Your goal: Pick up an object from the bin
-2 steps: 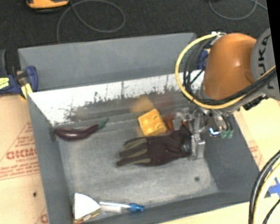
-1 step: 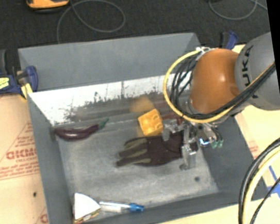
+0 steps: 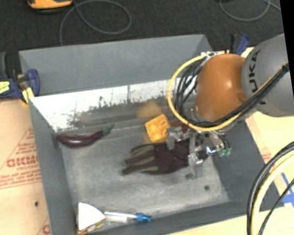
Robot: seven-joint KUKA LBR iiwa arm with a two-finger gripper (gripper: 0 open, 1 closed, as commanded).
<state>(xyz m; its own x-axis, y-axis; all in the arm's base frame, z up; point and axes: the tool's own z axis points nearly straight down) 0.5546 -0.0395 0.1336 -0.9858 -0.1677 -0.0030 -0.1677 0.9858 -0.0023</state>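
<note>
Where jaws overlap dark glove (image 3: pixel 150 160), gap unclear; bin (image 3: pixel 117 64) holds aubergine (image 3: pixel 79 139), yellow block (image 3: pixel 157 128), pen (image 3: pixel 126 217).

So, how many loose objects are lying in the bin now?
5: a purple aubergine at upper left, a yellow block in the centre, a dark glove by the gripper, a white wedge and a pen at lower left. The arm may hide others.

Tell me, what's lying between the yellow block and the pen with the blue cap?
A dark glove lies between the yellow block and the pen, seen in the camera view. From the glove down to the pen the bin floor is bare.
</note>
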